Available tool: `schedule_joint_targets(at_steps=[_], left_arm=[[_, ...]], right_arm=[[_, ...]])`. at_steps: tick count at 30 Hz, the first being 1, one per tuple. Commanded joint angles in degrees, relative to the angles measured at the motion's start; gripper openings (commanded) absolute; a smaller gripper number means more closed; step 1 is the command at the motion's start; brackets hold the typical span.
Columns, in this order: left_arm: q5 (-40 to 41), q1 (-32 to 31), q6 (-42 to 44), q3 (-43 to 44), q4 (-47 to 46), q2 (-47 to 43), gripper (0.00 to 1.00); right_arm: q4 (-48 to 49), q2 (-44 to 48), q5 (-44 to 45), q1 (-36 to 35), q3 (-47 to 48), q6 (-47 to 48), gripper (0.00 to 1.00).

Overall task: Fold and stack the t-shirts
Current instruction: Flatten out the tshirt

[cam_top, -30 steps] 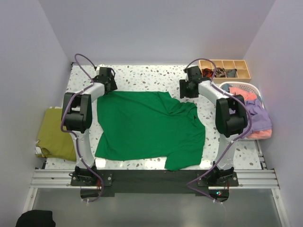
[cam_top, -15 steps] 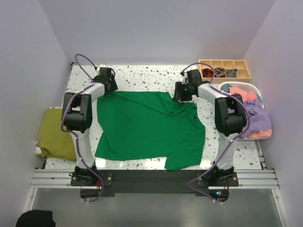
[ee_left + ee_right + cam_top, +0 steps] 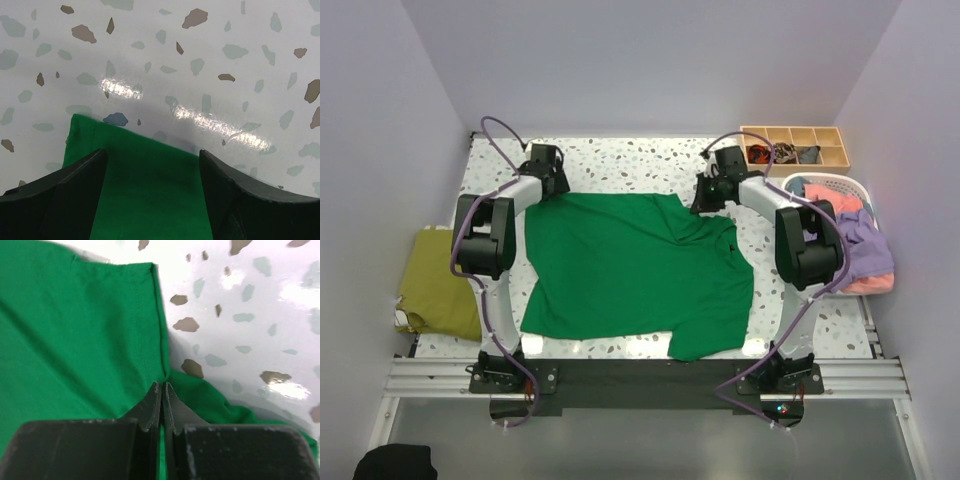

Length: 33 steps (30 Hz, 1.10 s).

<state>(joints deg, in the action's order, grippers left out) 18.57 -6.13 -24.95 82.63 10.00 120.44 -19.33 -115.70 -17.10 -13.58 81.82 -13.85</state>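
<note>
The work surface is a white terrazzo-pattern table [image 3: 620,160] with grey and brown flecks, glossy enough to throw glare, enclosed by plain pale walls. The overhead view alone shows the full layout: the green t-shirt [image 3: 630,270] lies spread across the middle of the table, flat in most of its area and rumpled toward its far right side. An olive-yellow t-shirt [image 3: 432,280] lies folded at the left edge. A white basket [image 3: 861,187] at the right holds coral, lavender and blue cloth, and a wooden divided tray [image 3: 795,145] stands behind it. Both arms reach forward from their bases, bent at the elbow, wrists down at the shirt's far corners. Only the wrist views settle the grips. The left gripper [image 3: 152,165] stands released, its dark fingers [image 3: 75,195] spread wide on either side of the shirt's far left corner; contact with the cloth cannot be determined. The right gripper [image 3: 161,390] is clamped, fingertips pressed together at the shirt's far right edge, where a stitched hem and a raised fold both run into the tips, so it grips the green cloth there. The fabric is a matte, fine knit.
</note>
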Motion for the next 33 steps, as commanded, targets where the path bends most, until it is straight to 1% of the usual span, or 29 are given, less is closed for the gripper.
schedule_joint_targets(at_steps=[1,2,4,5,6,7,8,9,10,11,12,13,14,15,16,17,18,19,20,21,22,23,24,26,29,30,32,33], left_arm=[[-0.11,-0.02,-0.54,0.95,-1.3,0.41,0.79],[-0.11,-0.02,-0.54,1.04,-1.3,0.49,0.79],[0.07,-0.02,-0.54,1.3,-1.3,0.67,0.79],[0.15,-0.02,-0.54,1.31,-1.3,0.76,0.79],[0.33,-0.02,-0.54,1.57,-1.39,0.85,0.79],[0.42,-0.02,-0.54,1.74,-1.21,1.02,0.79],[0.42,-0.02,-0.45,1.83,-1.21,1.11,0.79],[0.68,-0.02,-0.45,2.01,-1.12,1.28,0.79],[0.77,-0.02,-0.36,2.1,-1.12,1.37,0.79],[0.77,-0.02,-0.36,2.01,-0.95,1.37,0.79],[0.94,-0.02,-0.36,2.1,-0.95,1.46,0.79],[0.86,-0.02,-0.36,2.01,-0.77,1.46,0.79],[0.86,-0.02,-0.36,2.01,-0.68,1.46,0.8],[1.2,-0.02,-0.36,2.01,-0.6,1.37,0.8],[1.56,-0.02,-0.36,1.92,-0.42,1.2,0.8],[1.99,-0.02,-0.54,1.92,-0.25,0.94,0.81],[3.04,-0.02,-0.71,1.92,-0.33,0.33,0.81],[3.58,-0.02,-0.89,1.66,-0.07,-0.2,0.82],[4.1,-0.02,-0.98,1.74,-0.07,-0.73,0.82],[5.07,-0.02,-1.24,1.66,0.02,-2.21,0.82],[5.34,-0.02,-1.33,1.48,0.28,-3.1,0.83],[5.51,-0.02,-1.24,1.22,0.2,-4.07,0.83],[5.78,-0.02,-1.42,0.87,0.46,-6.25,0.83],[5.08,-0.02,-1.59,-0.88,0.55,-8.72,0.83],[2.01,-0.02,-2.29,-4.31,0.11,-13.91,0.84],[-0.35,-0.11,-2.64,-6.58,-0.76,-16.27,0.84],[-4.05,-0.11,-2.91,-8.79,-1.64,-18.22,0.84],[-9.46,-0.2,-3.0,-11.06,-3.65,-19.36,0.84]], right_arm=[[0.26,6.63,11.1,-0.04,5.88,1.36,0.0],[-0.26,6.45,14.87,-0.04,8.85,1.8,0.0],[-1.75,3.66,16.92,-0.04,13.16,3.46,0.0],[-3.24,1.81,20.15,0.05,18.5,3.91,0.0],[-4.21,-0.12,21.4,0.05,21.77,4.35,0.0],[-5.7,-5.1,22.37,0.05,25.46,5.31,0.0],[-7.28,-7.59,24.12,-0.04,32.98,5.93,0.0],[-7.47,-10.05,29.18,-0.04,36.53,6.28,0.0],[-8.17,-16.42,30.45,-0.13,40.48,7.07,0.21],[-12.35,-19.88,31.51,-0.13,50.62,7.43,0.41],[-14.4,-23.66,34.65,-0.04,55.85,7.43,0.66],[-16.24,-26.57,34.85,-0.04,60.17,7.43,0.76],[-18.09,-29.81,35.55,-0.04,65.17,7.6,0.96],[-17.93,-29.67,37.65,-0.04,64.96,7.08,0.97],[-17.15,-28.71,37.84,-0.04,63.13,6.3,0.98],[-13.84,-23.75,38.54,-0.13,55.8,5.68,0.99],[-11.37,-20.56,38.46,-0.47,50.59,5.15,0.99],[-8.38,-16.35,36.02,-0.65,45.06,4.36,0.99],[-3.48,-12.83,34.26,-0.65,35.17,4.01,0.99],[-2.74,-7.14,32.76,-0.92,31.68,3.48,0.99],[-2.73,-4.91,29.27,-1.53,29.21,2.78,0.99],[-3.51,-3.23,27.67,-1.88,25.27,2.42,0.99],[-4.13,-0.17,25.65,-2.75,23.49,2.42,0.99],[-4.4,2.05,21.61,-3.64,18.49,2.51,0.98],[-4.75,4.08,17.21,-4.87,14.52,2.95,0.98],[-4.75,4.08,17.19,-5.05,13.98,2.6,0.98],[-4.4,3.55,13.69,-5.14,12.57,2.6,0.97],[-4.66,2.86,13.15,-5.14,12.66,2.42,0.97]])
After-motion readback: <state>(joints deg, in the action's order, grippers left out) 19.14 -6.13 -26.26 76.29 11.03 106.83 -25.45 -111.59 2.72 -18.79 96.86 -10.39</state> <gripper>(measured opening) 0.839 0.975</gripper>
